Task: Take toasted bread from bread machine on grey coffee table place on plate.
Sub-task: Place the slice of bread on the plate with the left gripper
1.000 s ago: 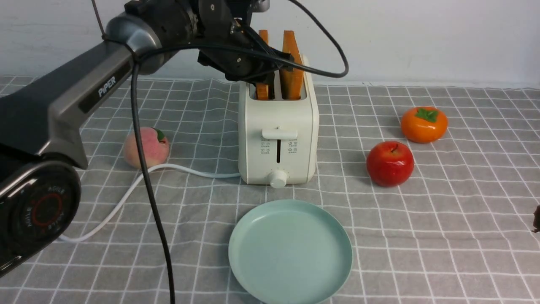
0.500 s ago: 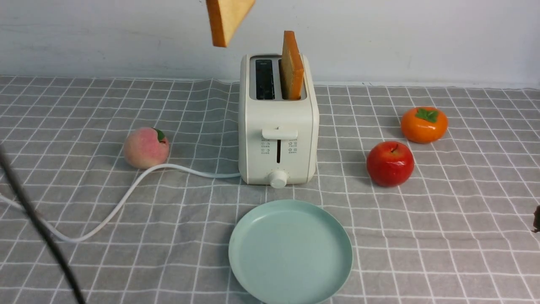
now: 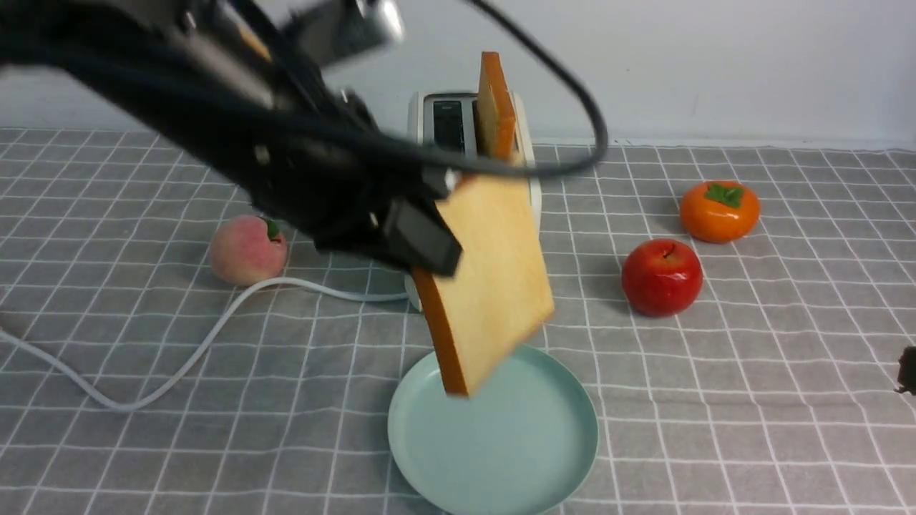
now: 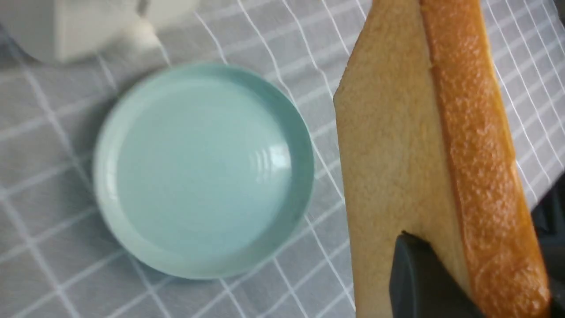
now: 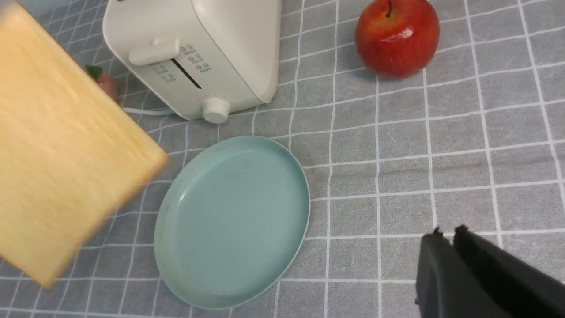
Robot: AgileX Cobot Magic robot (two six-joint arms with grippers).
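Note:
My left gripper (image 3: 436, 250) is shut on one toasted bread slice (image 3: 494, 279) and holds it tilted, its lower corner still high above the mint-green plate (image 3: 515, 443). In the left wrist view the fingers (image 4: 419, 278) clamp the slice (image 4: 388, 154) beside the plate (image 4: 198, 172). The second slice (image 3: 494, 107) stands in the right slot of the cream-white bread machine (image 3: 445, 118), whose left slot is empty. My right gripper (image 5: 448, 232) is shut and empty over the grey grid cloth (image 5: 441, 154), right of the plate (image 5: 234, 221).
A peach (image 3: 247, 250) lies left of the bread machine, with the white cord (image 3: 179, 357) curving past it. A red apple (image 3: 662, 277) and an orange persimmon (image 3: 719, 211) sit to its right. The left arm crosses in front of the bread machine.
The left gripper lifted one slice out of the left slot, carried it up high, and has now come down and forward with it over the plate. The second slice stayed put.

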